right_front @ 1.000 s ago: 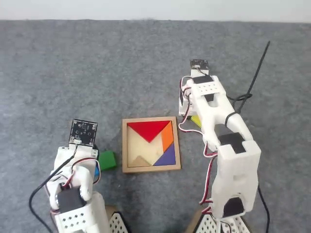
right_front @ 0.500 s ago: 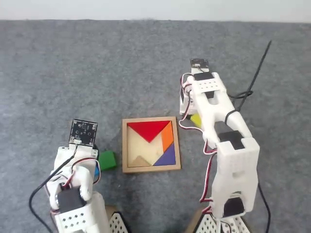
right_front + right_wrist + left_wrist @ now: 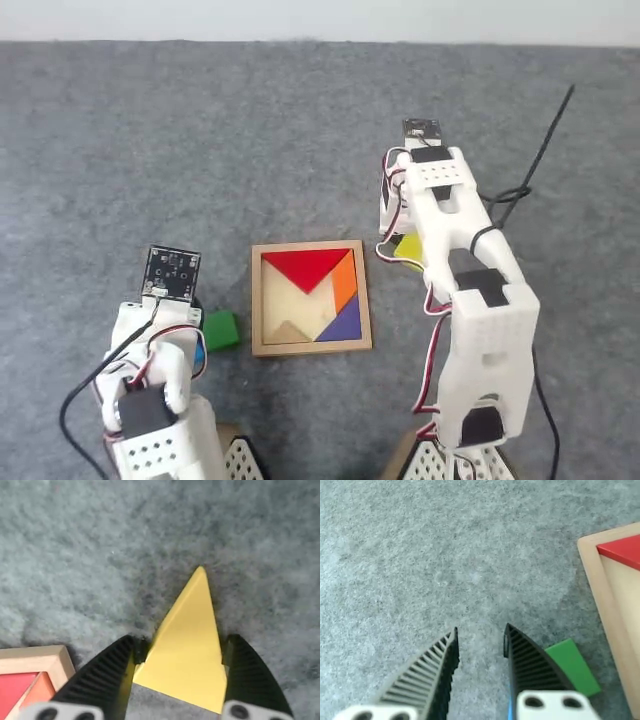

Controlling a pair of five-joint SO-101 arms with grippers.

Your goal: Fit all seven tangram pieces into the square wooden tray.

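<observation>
Edging toward 3 o'clock, the right jaws are open around the yellow triangle (image 3: 186, 645) at 2 o'clock of the wooden tray (image 3: 310, 245), the left jaws hanging spread.

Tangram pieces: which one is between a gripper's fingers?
The yellow triangle, at the right gripper; the green piece lies loose, the red piece sits in the tray.

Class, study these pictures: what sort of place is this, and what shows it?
Probably a robotics lab bench: a white left arm and white right arm flank a square wooden tray of coloured tangram pieces on a grey carpet-like table cover.
</observation>
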